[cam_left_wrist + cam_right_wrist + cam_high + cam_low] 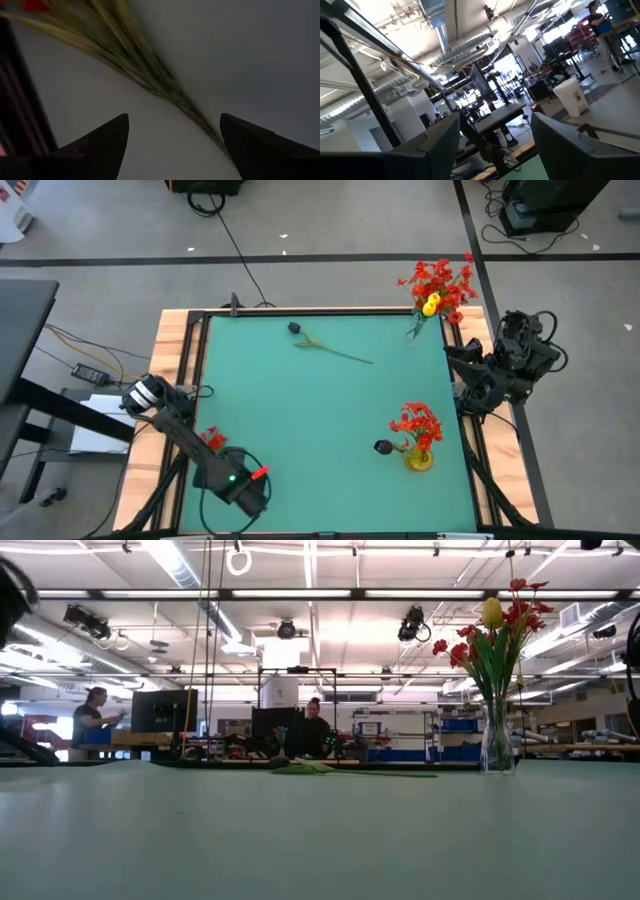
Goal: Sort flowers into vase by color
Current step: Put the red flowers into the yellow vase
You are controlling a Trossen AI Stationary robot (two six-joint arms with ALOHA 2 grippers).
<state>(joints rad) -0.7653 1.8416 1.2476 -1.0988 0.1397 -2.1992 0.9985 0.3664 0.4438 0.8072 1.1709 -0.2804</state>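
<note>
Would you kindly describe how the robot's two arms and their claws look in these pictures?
Both arms are dark, nearly black. The left arm has a pale round joint cap, a green light and a red patch near its wrist. The right arm is bulky, with looping black cables. Each claw has two dark, pointed fingers.

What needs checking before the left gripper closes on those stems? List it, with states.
1. Left gripper open: ok.
2. Green stems centred between its fingers: cannot tell; they run close to one finger.
3. Right gripper parked at the far right, away from the stems: ok.
4. Clear vase upright: ok.
5. Yellow vase upright: ok.
6. Dark-headed flower lying clear of the left arm: ok.
</note>
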